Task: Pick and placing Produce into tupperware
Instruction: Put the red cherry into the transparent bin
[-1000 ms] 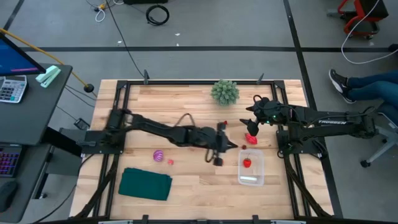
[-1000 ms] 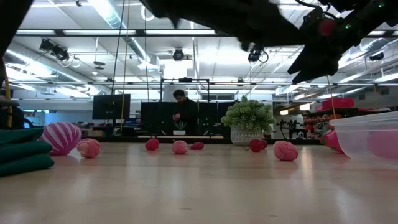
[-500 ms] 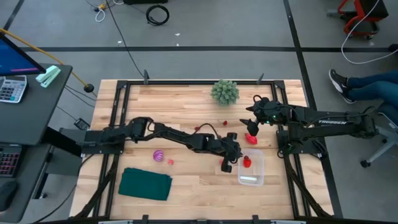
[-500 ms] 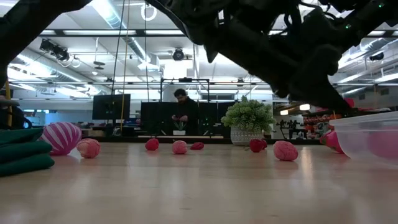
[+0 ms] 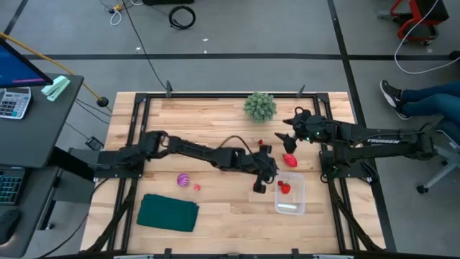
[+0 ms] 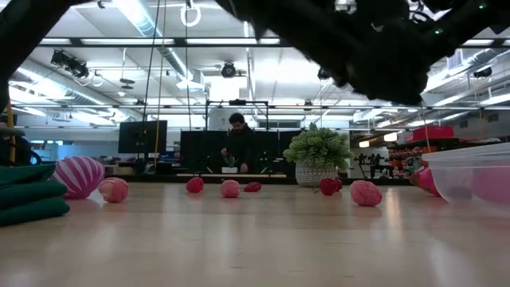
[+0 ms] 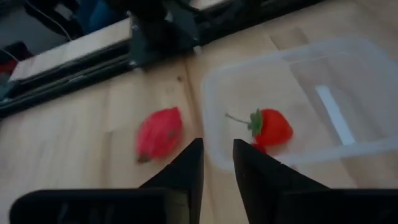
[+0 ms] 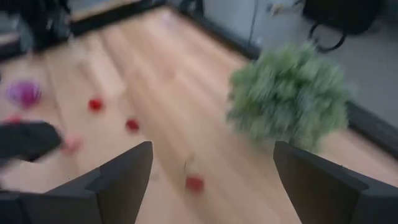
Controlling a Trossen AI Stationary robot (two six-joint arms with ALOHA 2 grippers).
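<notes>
left arm [image 5: 194,151]: black, slim jointed links, thin dark cable looping over the forearm
right arm [image 5: 374,138]: black, thicker links, white lettering along the forearm
right wrist: small green lights
left fingers [image 7: 186,169]: dark, flat, tapering to narrow tips
right fingers [image 8: 127,173]: dark, broad, angular, matte
bases: black blocks bolted to black frame rails

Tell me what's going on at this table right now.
A two-armed robot is sorting toy produce into a clear tupperware tub. The left gripper sits just beside the tub's edge, fingers slightly apart and empty; a strawberry lies inside the tub. A larger red piece lies on the table near the tub. The right gripper hangs open near the green plant. The striped purple ball and several small berries are not yet in the tub.
</notes>
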